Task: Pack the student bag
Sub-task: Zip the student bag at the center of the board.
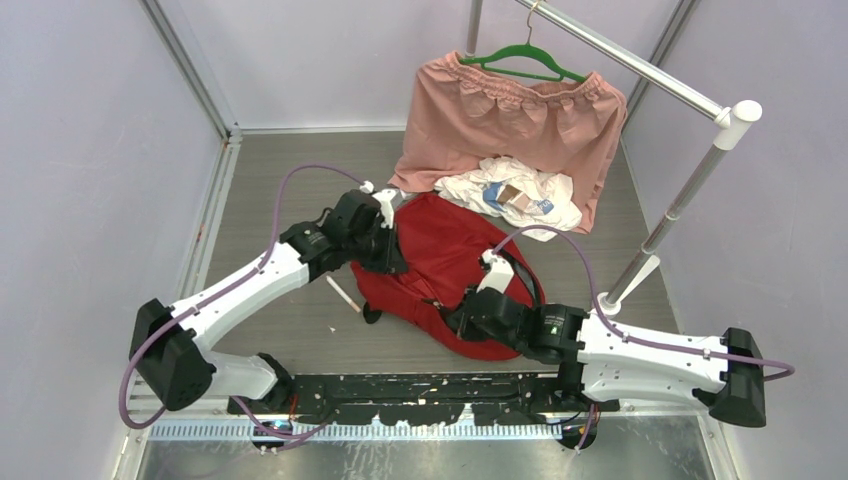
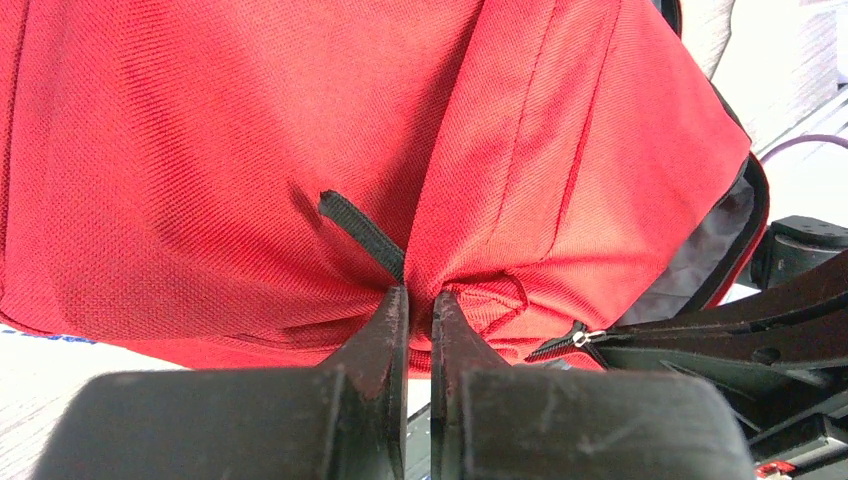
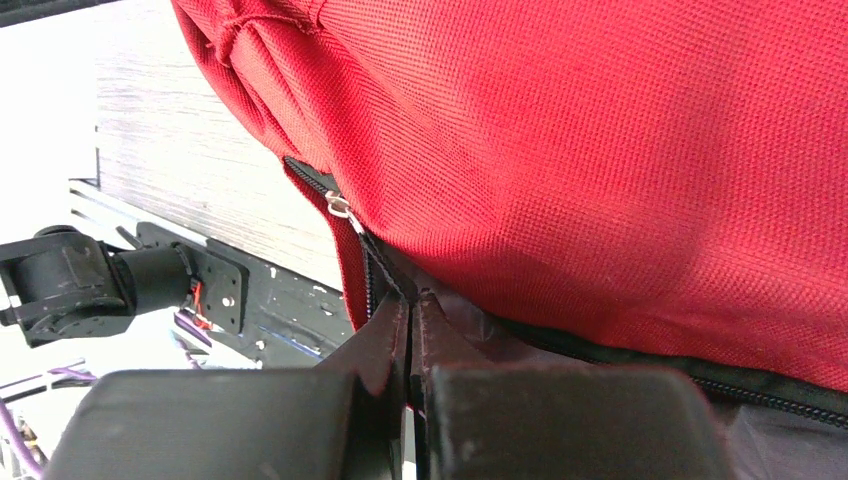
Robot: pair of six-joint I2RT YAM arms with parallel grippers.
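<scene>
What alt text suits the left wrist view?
The left hand, nearly shut, pinches a fold of the red bag beside a short black loop. At right, the open zipper shows grey lining.

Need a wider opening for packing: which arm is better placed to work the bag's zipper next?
Right, probably. The right gripper is pinched on the cord of the student bag's zipper pull, the metal slider just beyond. The left gripper pinches a fabric fold, anchoring.
</scene>
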